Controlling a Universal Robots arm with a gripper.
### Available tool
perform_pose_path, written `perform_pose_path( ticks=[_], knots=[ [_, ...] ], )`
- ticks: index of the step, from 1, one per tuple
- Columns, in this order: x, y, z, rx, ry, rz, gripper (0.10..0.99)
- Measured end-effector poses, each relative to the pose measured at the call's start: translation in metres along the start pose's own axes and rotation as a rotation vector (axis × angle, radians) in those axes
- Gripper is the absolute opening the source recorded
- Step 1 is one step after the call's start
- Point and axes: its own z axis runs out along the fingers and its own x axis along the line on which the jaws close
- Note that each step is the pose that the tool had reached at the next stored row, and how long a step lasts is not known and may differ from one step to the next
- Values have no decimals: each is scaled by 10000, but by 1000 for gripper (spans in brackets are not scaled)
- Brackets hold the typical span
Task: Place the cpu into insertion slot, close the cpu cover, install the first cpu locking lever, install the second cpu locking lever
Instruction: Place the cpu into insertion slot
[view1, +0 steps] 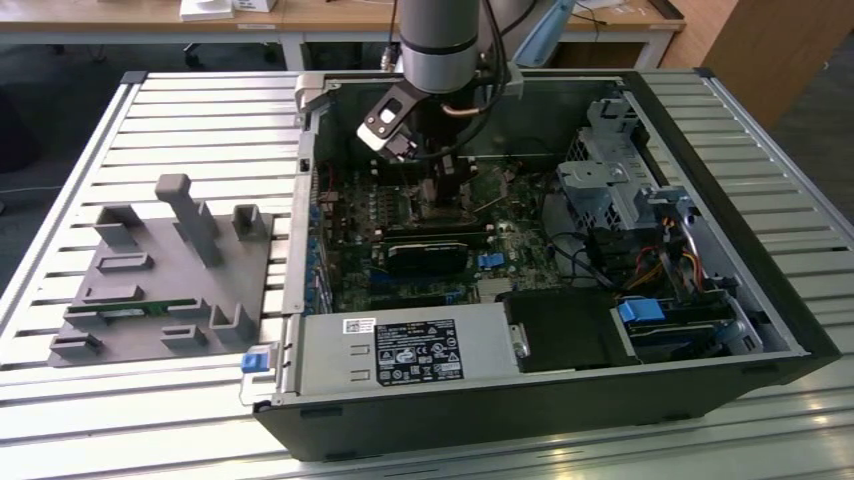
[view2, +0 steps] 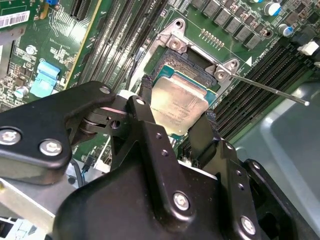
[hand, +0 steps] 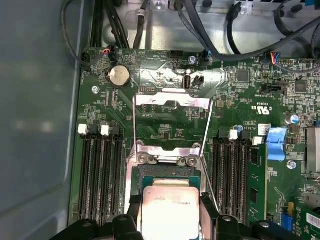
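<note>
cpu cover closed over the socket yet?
No, in the first wrist view the cpu cover lies flipped open beyond the insertion slot, cpu in the claw.

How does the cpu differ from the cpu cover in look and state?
The cpu is a solid grey plate; the cover is a thin silver frame with a window. The cpu is held by the gripper at the slot; the cover lies swung open, untouched. Both are squarish metal.
</note>
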Motion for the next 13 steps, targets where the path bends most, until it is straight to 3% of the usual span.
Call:
perform_pose_path(
  ticks=[13],
  knots=[
    [0,-4,42,0,-1,16,541]
  ],
)
